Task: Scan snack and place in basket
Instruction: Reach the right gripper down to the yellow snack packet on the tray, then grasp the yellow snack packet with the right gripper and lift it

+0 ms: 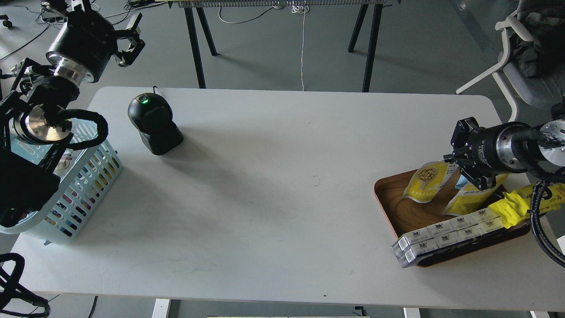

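At the desk's right edge, the snack [427, 180] is pinched over the tray [390, 204] by the right gripper [459, 167]; scanning and the basket [90, 181] remain.

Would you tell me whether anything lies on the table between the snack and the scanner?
Nothing visible does: the white table is bare between the snack on the wooden tray and the scanner.

My view: lab or test room. White bench [282, 185] on grey floor [273, 48], loose cables [303, 39], trestle legs [194, 44] behind, office chair [525, 57] at right, barcode scanner [153, 123] staged on bench.
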`<state>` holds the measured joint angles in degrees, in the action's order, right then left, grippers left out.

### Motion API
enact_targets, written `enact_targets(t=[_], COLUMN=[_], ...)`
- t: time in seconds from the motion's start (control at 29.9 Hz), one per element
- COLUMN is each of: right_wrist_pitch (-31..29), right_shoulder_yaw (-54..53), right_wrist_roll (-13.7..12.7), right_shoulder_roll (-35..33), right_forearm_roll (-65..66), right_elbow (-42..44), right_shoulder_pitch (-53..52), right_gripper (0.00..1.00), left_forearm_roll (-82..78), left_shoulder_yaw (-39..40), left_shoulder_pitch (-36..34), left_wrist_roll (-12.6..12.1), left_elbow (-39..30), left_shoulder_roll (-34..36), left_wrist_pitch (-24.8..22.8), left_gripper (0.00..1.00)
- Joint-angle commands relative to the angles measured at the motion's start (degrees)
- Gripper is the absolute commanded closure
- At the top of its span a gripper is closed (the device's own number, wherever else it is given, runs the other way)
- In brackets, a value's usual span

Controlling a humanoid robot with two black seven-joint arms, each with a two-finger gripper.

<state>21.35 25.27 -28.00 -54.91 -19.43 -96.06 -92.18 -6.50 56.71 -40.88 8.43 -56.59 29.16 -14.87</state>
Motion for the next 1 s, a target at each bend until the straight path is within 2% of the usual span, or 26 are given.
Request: enact_targets(t=[0.0, 0.2, 0.33, 0.64, 0.74, 0.97], right_wrist_pitch=[0.45, 1.42, 1.77, 3.08, 5.36, 6.65], right_shoulder_yaw=[0.04, 1.53, 5.83, 15.59, 17.35, 17.36], right_wrist_roll=[0.0, 0.0, 0.0, 0.0, 0.0, 0.0], right_shoulder_roll=[-0.02, 1.65, 4.1, 16.31, 20.71, 28.45], right_forearm_roll=[-2.28, -5.79, -9.39, -25.38, -30.65, -36.91], right_elbow=[-0.1, -0.71, -1.5, -1.41, -1.24, 0.51], right_shoulder_pitch=[-1.16, -7.21, -15.29, -37.79, -43.59, -48.8], right_gripper=[1.0, 1.0, 1.0, 1.0, 1.0, 1.0], left_forearm_roll=[0.0, 0.0, 0.09, 0.0, 0.09, 0.09], left_shoulder_yaw=[0.07, 0.07, 0.07, 0.24, 0.33, 0.33], left_shoulder_pitch=[0.01, 0.01, 0.01, 0.01, 0.01, 0.01], left_wrist_roll=[0.0, 0.0, 0.0, 0.0, 0.0, 0.0], left_elbow=[-0.01, -0.01, -0.01, -0.01, -0.01, -0.01], left_shoulder_roll=[0.1, 0.1, 0.1, 0.19, 0.19, 0.19], left_wrist_pitch=[0.01, 0.02, 0.02, 0.02, 0.02, 0.02], left_gripper=[0.0, 0.0, 0.0, 0.0, 0.0, 0.0])
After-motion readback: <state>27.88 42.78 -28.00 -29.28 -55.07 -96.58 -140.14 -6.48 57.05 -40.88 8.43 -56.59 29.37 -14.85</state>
